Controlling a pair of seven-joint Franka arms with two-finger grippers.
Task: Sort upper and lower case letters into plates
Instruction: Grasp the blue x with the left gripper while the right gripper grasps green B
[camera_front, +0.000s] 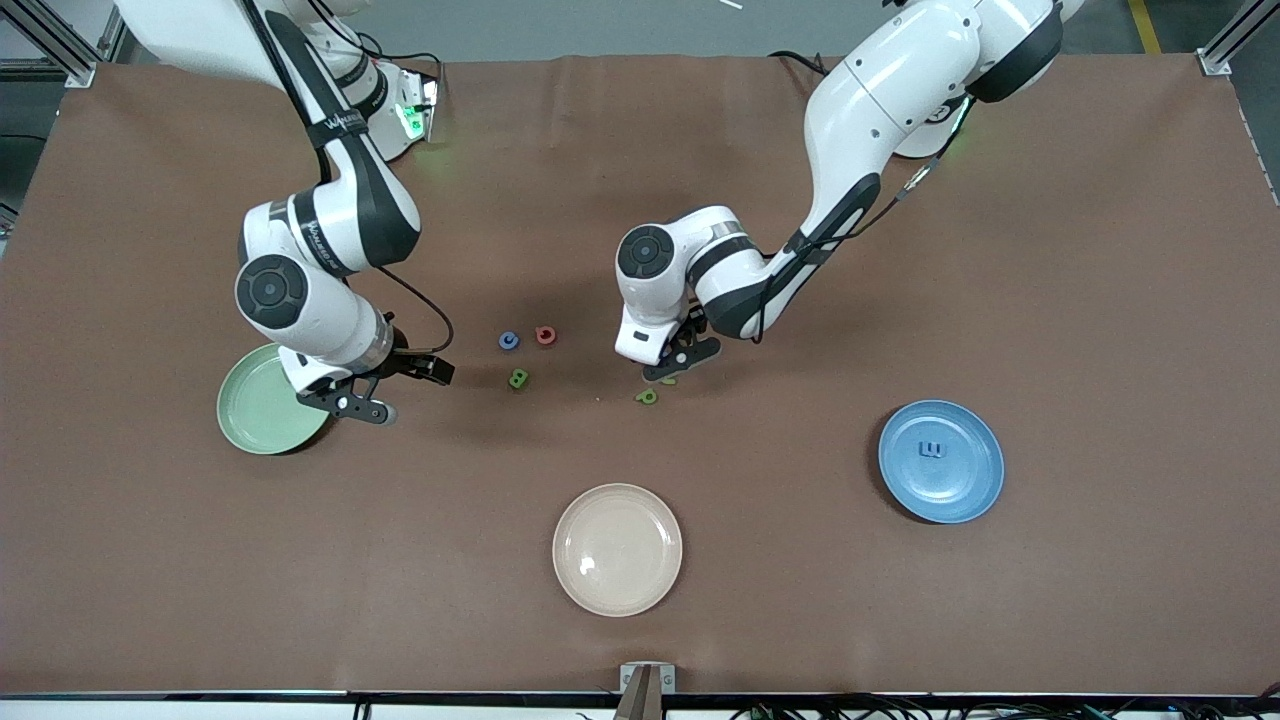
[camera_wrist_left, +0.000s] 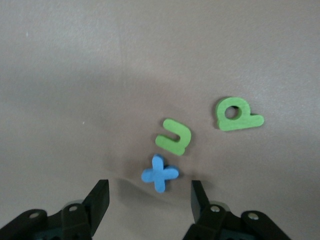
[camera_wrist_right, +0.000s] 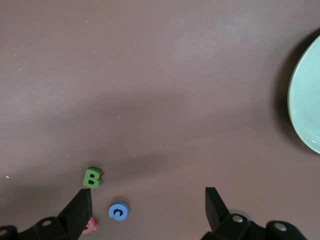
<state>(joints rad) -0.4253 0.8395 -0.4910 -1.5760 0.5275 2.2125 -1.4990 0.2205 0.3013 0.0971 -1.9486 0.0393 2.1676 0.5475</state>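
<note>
The left gripper (camera_wrist_left: 150, 197) hung low over the blue x (camera_wrist_left: 159, 173), jaws spread wide around nothing — green u (camera_wrist_left: 173, 136) and p (camera_wrist_left: 236, 114) just beside. The right gripper (camera_front: 392, 388) stood wide open, empty, at the green plate's (camera_front: 255, 405) edge. B (camera_front: 518, 378), c (camera_front: 509, 341) and a red letter (camera_front: 545, 335) lay mid-table; the blue plate (camera_front: 960, 490) held one blue letter (camera_front: 932, 451).

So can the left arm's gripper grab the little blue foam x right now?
Probably yes. The left gripper hangs low over the small blue foam x, fingers apart with bare table between them. The green foam u lies close beside it and might get nudged.
</note>
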